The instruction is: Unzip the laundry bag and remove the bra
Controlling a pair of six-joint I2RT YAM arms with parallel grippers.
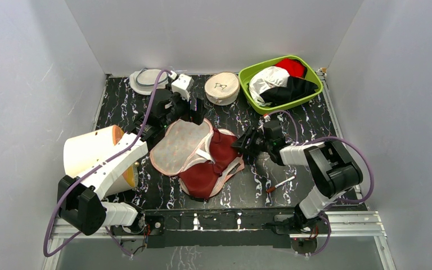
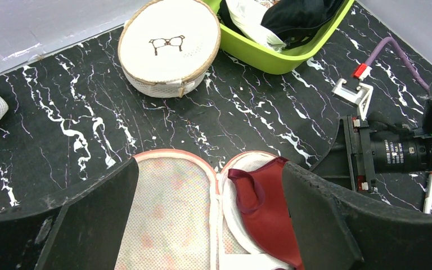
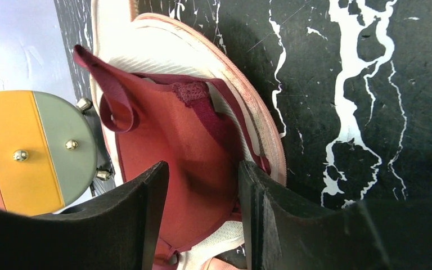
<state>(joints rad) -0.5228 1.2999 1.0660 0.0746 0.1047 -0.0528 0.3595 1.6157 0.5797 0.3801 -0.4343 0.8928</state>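
Lying in laundry bag (image 1: 181, 147): bra (image 1: 207, 166), its cup set between right gripper (image 3: 202, 169) fingers.
Right gripper: half-parted; grip cannot be told.
Left gripper (image 2: 209, 169): held wide open above laundry bag.

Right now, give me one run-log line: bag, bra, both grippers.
laundry bag: unzipped, lying open | bra: in bag, not out | left gripper: open, above bag | right gripper: jaws astride bra cup, grip unclear

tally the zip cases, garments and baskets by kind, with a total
zip cases: 3 (laundry bag, round cream case, mesh pouch)
garments: 4 (bra, red cloth, white garment, black garment)
baskets: 1 (green basket)
total: 8
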